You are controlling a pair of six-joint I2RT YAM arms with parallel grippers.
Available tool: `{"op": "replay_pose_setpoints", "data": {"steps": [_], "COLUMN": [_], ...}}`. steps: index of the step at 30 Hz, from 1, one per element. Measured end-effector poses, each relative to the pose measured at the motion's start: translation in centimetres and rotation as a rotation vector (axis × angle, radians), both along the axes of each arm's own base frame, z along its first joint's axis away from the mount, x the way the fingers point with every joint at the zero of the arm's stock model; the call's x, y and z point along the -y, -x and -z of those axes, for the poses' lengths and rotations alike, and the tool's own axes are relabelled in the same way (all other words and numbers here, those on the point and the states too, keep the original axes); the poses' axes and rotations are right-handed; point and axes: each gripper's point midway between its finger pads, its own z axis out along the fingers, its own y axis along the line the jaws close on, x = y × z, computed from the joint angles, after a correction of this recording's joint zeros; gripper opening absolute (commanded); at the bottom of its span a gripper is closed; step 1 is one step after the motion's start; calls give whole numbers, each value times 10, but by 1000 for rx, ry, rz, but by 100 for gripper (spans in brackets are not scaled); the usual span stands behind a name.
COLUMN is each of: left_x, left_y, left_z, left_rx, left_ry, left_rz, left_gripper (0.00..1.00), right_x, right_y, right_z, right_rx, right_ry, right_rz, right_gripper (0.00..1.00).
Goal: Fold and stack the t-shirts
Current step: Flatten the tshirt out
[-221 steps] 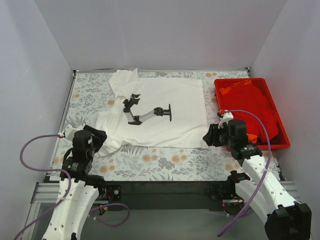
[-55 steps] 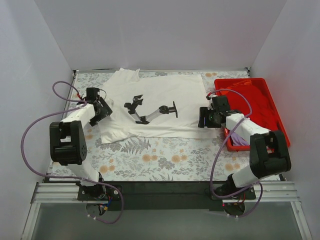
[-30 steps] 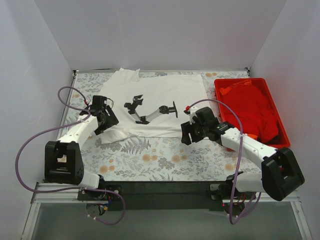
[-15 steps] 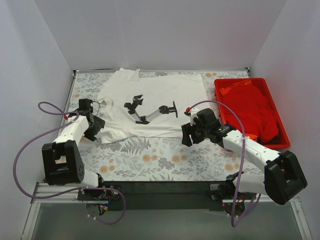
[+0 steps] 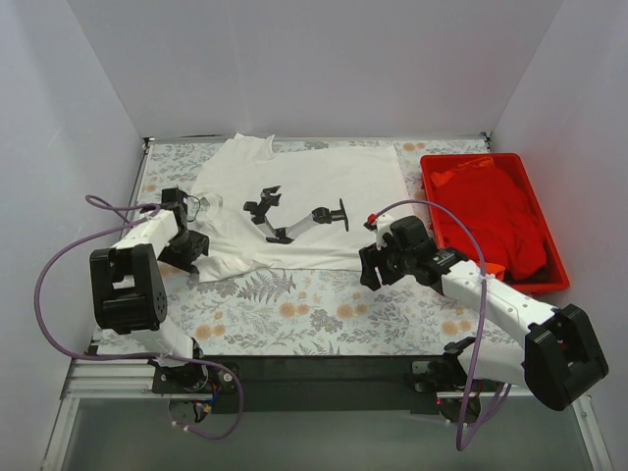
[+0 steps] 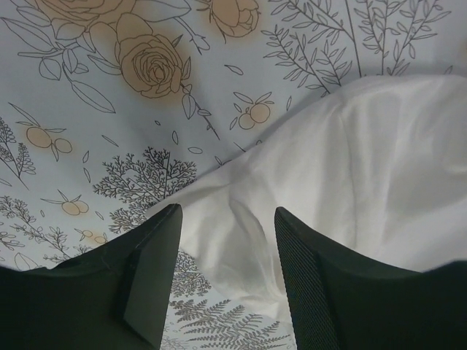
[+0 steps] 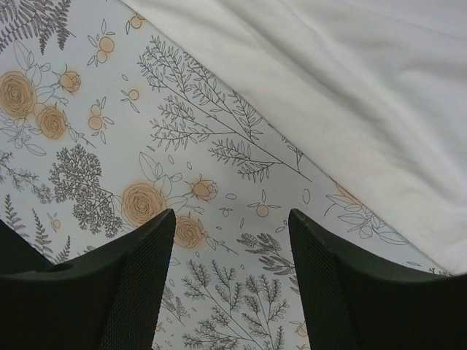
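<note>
The white t-shirt (image 5: 324,182), printed with a black robot arm, lies spread flat at the back middle of the tablecloth. My left gripper (image 5: 188,253) is open and hangs over its near-left sleeve. In the left wrist view, the sleeve's rumpled edge (image 6: 241,240) lies between the spread fingers of the left gripper (image 6: 226,219). My right gripper (image 5: 368,267) is open and empty above the cloth, just in front of the shirt's near hem. In the right wrist view, the hem (image 7: 379,95) lies beyond the right gripper (image 7: 231,219). The red t-shirt (image 5: 500,211) lies bunched in the tray.
The red plastic tray (image 5: 535,287) stands at the right edge of the table. The floral grey tablecloth (image 5: 314,309) covers the table. White walls close in the back and both sides.
My left gripper has come down, over the sleeve's edge. My right gripper has drifted slightly left along the hem. The white shirt lies as before.
</note>
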Motion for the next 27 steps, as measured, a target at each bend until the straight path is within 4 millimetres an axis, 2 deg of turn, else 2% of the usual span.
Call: {"op": "replay_pose_setpoints", "data": {"steps": [4, 11, 19, 25, 27], "left_x": [1, 4, 12, 16, 16], "left_y": [1, -8, -6, -4, -4], "left_z": [6, 5, 12, 13, 13], "left_rx": [-33, -41, -75, -86, -86], "left_ry": [10, 13, 18, 19, 19], "left_rz": [-6, -3, 5, 10, 7], "left_gripper": [50, 45, 40, 29, 21], "right_x": [1, 5, 7, 9, 9], "right_y": [0, 1, -2, 0, 0], "right_z": [1, 6, 2, 6, 6], "right_rx": [6, 8, 32, 24, 26], "right_ry": [8, 25, 26, 32, 34], "right_rz": [-1, -1, 9, 10, 11], "right_gripper": [70, 70, 71, 71, 71]}}
